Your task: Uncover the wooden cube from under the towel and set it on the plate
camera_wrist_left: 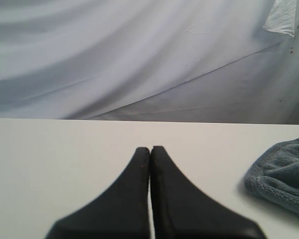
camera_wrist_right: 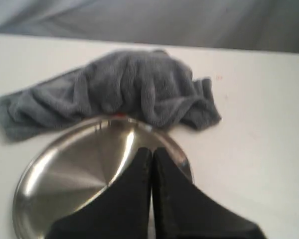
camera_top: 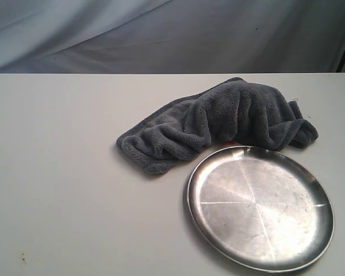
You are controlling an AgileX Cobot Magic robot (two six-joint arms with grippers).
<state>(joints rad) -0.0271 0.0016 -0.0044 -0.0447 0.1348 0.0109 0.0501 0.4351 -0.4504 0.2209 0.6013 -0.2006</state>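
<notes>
The dark grey towel [camera_top: 218, 123] lies bunched on the white table, humped at its right part. The wooden cube is hidden; nothing of it shows. The shiny silver plate [camera_top: 260, 206] sits just in front of the towel, its far rim touching the cloth. Neither arm appears in the exterior view. My left gripper [camera_wrist_left: 150, 149] is shut and empty over bare table, with a corner of the towel [camera_wrist_left: 284, 177] off to one side. My right gripper [camera_wrist_right: 151, 151] is shut and empty above the plate [camera_wrist_right: 74, 169], with the towel [camera_wrist_right: 119, 89] beyond it.
A grey cloth backdrop [camera_top: 172, 34] hangs behind the table's far edge. A small red speck [camera_top: 230, 142] shows where towel meets plate. White tabletop [camera_top: 57, 172] stretches to the left of the towel.
</notes>
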